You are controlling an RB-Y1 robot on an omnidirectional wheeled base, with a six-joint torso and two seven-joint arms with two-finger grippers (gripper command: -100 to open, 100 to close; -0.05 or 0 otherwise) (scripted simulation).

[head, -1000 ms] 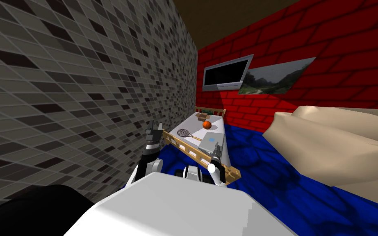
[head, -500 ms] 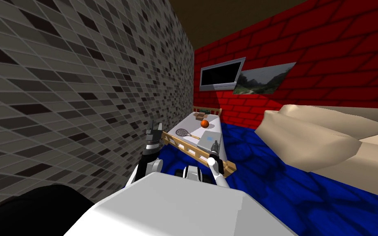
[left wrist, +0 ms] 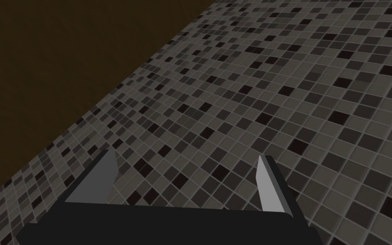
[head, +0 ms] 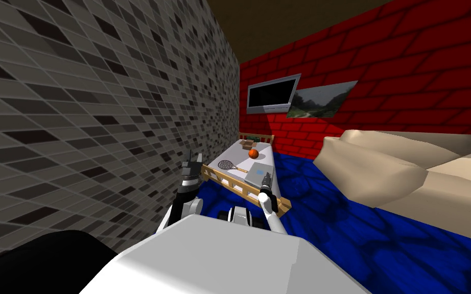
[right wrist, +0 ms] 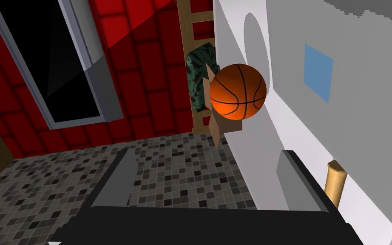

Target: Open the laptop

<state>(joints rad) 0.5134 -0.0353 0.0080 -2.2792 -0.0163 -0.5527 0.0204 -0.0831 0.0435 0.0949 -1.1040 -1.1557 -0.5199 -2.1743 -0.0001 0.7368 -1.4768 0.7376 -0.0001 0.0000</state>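
Laptop (head: pixel 259 175), a thin light grey slab with a small blue square on its lid, lies shut and flat at the near end of the long white-topped table (head: pixel 239 157), on the side away from the wall. A mosaic wall (head: pixel 101 102) of grey and black tiles runs along the robot's left, a red brick wall (head: pixel 408 66) closes the far end, and a mottled blue floor (head: pixel 357 240) spreads to the right under a big beige cushioned sofa (head: pixel 408 173). The table stands against the mosaic wall, with a light wooden ladder-like rail (head: pixel 229 181) across its near end. On the brick wall hang a grey-framed black panel (head: pixel 273 94) and a landscape picture (head: pixel 321 99). The right arm reaches forward, its white forearm slanting up to the right gripper (head: pixel 266 179), which hangs over the laptop's near edge, rolled on its side; its fingers stand apart, one finger (right wrist: pixel 293 183) close along the lid, though contact cannot be told. The left arm is bent upward beside the mosaic wall, left gripper (head: pixel 192 164) pointing up, fingers spread. Beyond the laptop lie a dark-headed racket (head: pixel 228 165) with a pale handle, an orange basketball (head: pixel 253 153) against a small brown cardboard box (right wrist: pixel 225 127), and behind that a dark green patterned bundle (right wrist: pixel 199 81)
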